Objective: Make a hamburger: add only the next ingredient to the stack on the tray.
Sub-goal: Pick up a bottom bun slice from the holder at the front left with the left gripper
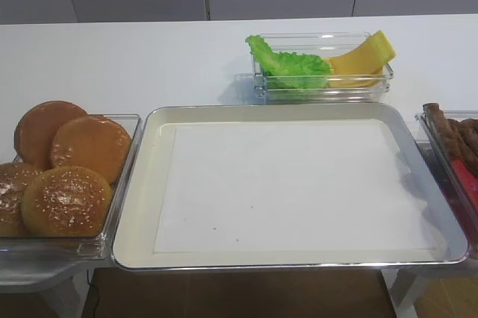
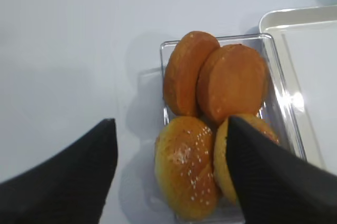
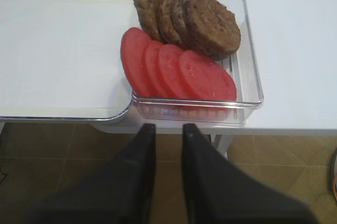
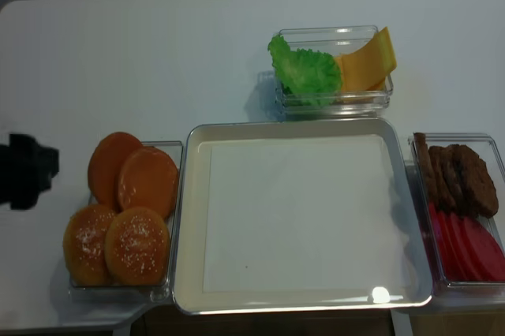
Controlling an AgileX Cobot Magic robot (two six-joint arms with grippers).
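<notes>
Two smooth seedless bun halves (image 2: 231, 82) (image 1: 91, 146) lean on edge at the back of a clear container (image 2: 274, 66), behind two sesame buns (image 2: 187, 174). My left gripper (image 2: 170, 124) hovers over that container, open wide, and holds nothing. One finger (image 2: 263, 171) covers part of the right sesame bun. The silver tray (image 1: 142, 184) holds only its white paper sheet (image 1: 291, 184); no stack shows on it. My right gripper (image 3: 168, 128) hangs over the floor in front of the table edge. Its jaws stand a narrow gap apart with nothing between them.
A clear container (image 3: 250, 56) of tomato slices (image 3: 179, 71) and brown patties (image 3: 210, 24) stands right of the tray. Another container (image 1: 321, 83) with lettuce (image 1: 287, 60) and cheese (image 1: 366, 57) is behind it. The left arm (image 4: 24, 170) shows dark at the table's left edge.
</notes>
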